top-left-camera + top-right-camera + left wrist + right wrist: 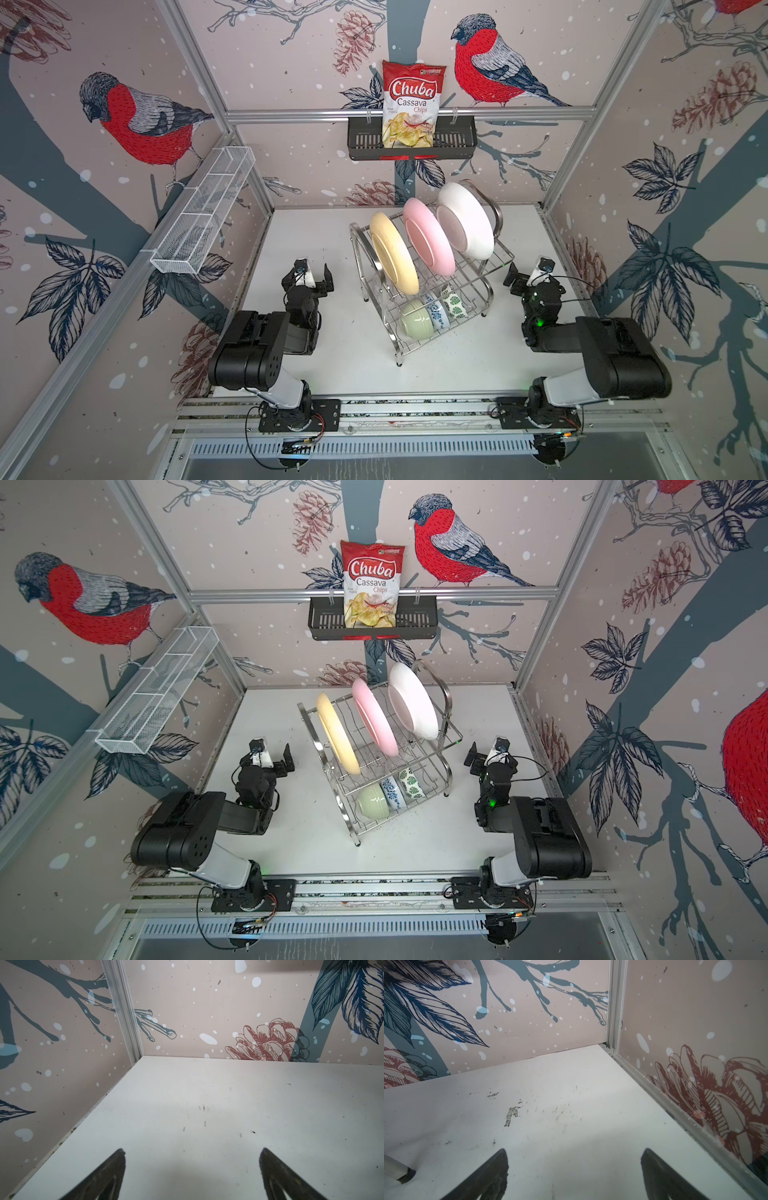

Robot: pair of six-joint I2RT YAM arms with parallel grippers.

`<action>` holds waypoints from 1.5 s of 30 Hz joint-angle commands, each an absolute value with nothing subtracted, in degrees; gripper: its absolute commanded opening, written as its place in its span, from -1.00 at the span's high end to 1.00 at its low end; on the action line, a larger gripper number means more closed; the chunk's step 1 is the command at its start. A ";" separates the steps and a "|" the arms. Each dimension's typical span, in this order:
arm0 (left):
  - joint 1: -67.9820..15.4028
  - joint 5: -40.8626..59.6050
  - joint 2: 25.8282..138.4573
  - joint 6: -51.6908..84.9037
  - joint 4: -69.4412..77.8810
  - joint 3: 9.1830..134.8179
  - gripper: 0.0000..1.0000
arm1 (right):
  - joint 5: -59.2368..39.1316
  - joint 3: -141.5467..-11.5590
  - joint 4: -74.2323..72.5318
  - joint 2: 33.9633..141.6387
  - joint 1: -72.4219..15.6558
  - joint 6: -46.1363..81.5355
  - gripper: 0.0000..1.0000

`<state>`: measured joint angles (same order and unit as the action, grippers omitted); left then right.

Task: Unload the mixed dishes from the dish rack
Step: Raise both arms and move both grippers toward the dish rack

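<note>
The left fingers are spread wide over bare counter, pinching nothing. The right fingers are likewise spread and empty. Between the two pairs, touching neither, stands the dish rack. Its lower tier holds a pale green bowl, a blue-white patterned bowl and a green-leaf bowl. The upper tier holds three plates on edge: the cream-yellow plate nearest the left fingers, then the pink plate, then the white plate. Farthest off, a chip bag stands in a black basket.

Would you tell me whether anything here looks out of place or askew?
The dish rack stands at an angle to the table edges, and a chips bag sits in the black basket; nothing looks spilled.
</note>
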<state>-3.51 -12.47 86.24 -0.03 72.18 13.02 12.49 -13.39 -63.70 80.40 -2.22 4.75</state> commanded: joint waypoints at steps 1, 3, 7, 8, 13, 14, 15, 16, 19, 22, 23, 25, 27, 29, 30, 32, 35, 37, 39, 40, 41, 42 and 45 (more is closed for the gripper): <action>-5.16 -20.95 79.94 1.12 66.98 13.45 -0.98 | 16.68 -16.09 -51.33 73.24 -2.82 8.70 -1.00; -5.27 -21.92 75.58 3.09 59.46 15.02 -0.97 | 18.45 -17.12 -43.92 67.53 -3.43 11.92 -1.00; -5.36 -26.95 69.98 11.33 49.01 18.97 -0.97 | 24.09 -16.61 -32.78 56.81 -6.65 16.63 -1.00; -5.37 -28.05 68.93 13.68 46.90 20.17 -0.97 | 24.86 -16.74 -29.83 54.36 -7.44 17.20 -1.00; -5.17 -38.51 63.19 41.26 22.17 29.39 -0.97 | 30.57 -20.29 -8.87 43.77 -8.17 26.72 -1.00; -4.75 -38.60 62.30 45.17 17.54 30.90 -0.97 | 30.85 -20.71 -6.50 42.56 -8.17 27.10 -1.00; -4.06 -37.60 61.14 47.95 14.18 32.23 -0.97 | 30.97 -20.88 -4.69 41.59 -8.17 26.98 -1.00; -3.31 -35.57 60.09 49.59 12.23 33.20 -0.97 | 30.56 -21.77 -1.85 40.95 -8.09 27.05 -1.00; -1.94 -30.22 58.05 51.52 10.08 35.56 -0.97 | 28.39 -26.29 6.40 40.78 -8.25 27.20 -1.00; -1.97 -25.83 56.75 51.16 8.42 38.35 -0.92 | 25.32 -31.47 13.58 40.78 -8.26 27.66 -0.96; -2.02 -24.49 56.34 50.83 8.02 39.06 -0.87 | 24.39 -33.05 15.65 40.65 -8.26 27.93 -0.93; -2.02 -21.37 55.16 49.10 7.92 40.46 -0.83 | 22.31 -36.18 19.06 39.91 -8.26 28.54 -0.87; -1.94 -18.48 53.94 47.99 6.85 42.21 -0.79 | 19.27 -38.43 20.81 39.07 -8.26 28.78 -0.79; -2.10 -15.78 53.04 46.97 4.06 44.77 -0.75 | 15.69 -40.67 21.96 38.54 -8.20 29.21 -0.69; -2.04 -14.51 52.62 46.53 2.08 46.20 -0.73 | 13.91 -41.92 22.56 38.45 -8.14 29.71 -0.63; -2.03 -12.38 51.67 45.36 -1.67 49.23 -0.69 | 10.23 -44.00 23.08 38.45 -8.22 30.14 -0.50; -2.07 -8.29 49.43 43.62 -5.25 52.27 -0.50 | 5.41 -46.89 23.32 38.54 -8.23 30.32 -0.34; -2.24 -5.88 48.29 42.70 -8.70 54.73 -0.39 | 3.01 -49.17 23.78 38.92 -8.21 29.91 -0.21; -2.49 -3.40 47.61 41.76 -11.62 56.81 -0.35 | 0.73 -51.34 24.81 39.77 -8.26 29.24 -0.03; -2.76 -2.01 47.34 41.43 -13.28 57.66 -0.35 | -0.21 -52.73 25.65 40.34 -8.26 28.82 0.08; -3.23 -0.84 47.16 41.06 -14.74 59.15 -0.36 | -0.78 -53.92 26.35 40.83 -8.26 28.40 0.16; -4.33 -0.84 47.15 40.63 -16.97 60.53 -0.38 | -1.17 -55.12 27.09 41.32 -8.26 27.87 0.25; -10.35 -4.33 46.79 39.62 -21.53 63.71 -0.40 | -2.87 -58.60 29.47 42.55 -8.31 26.38 0.41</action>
